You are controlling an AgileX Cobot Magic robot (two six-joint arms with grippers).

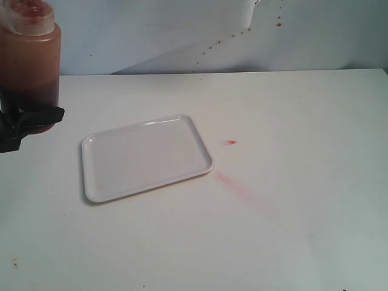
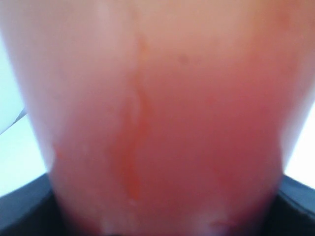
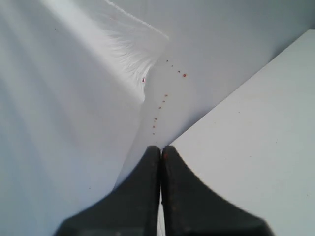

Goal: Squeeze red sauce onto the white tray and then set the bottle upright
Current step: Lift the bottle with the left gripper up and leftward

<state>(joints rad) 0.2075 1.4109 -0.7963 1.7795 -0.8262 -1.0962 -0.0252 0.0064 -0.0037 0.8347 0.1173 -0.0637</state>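
The bottle (image 1: pixel 30 60) stands upright at the far left of the exterior view, held above the table, its top cut off by the frame edge. Darker sauce sits low inside it. My left gripper (image 1: pixel 29 119) is shut on its lower body. The left wrist view is filled by the blurred orange-red bottle (image 2: pixel 157 113), with dark fingers (image 2: pixel 19 211) at the corners. The white tray (image 1: pixel 145 157) lies flat to the right of the bottle, and no red sauce shows on it. My right gripper (image 3: pixel 161 150) is shut on nothing, pointing toward the table's back edge.
A small red speck (image 1: pixel 230 142) and a faint pinkish smear (image 1: pixel 233 185) stain the white table (image 1: pixel 291 230) right of the tray. The back wall (image 1: pixel 242 36) carries a trail of small sauce spots.
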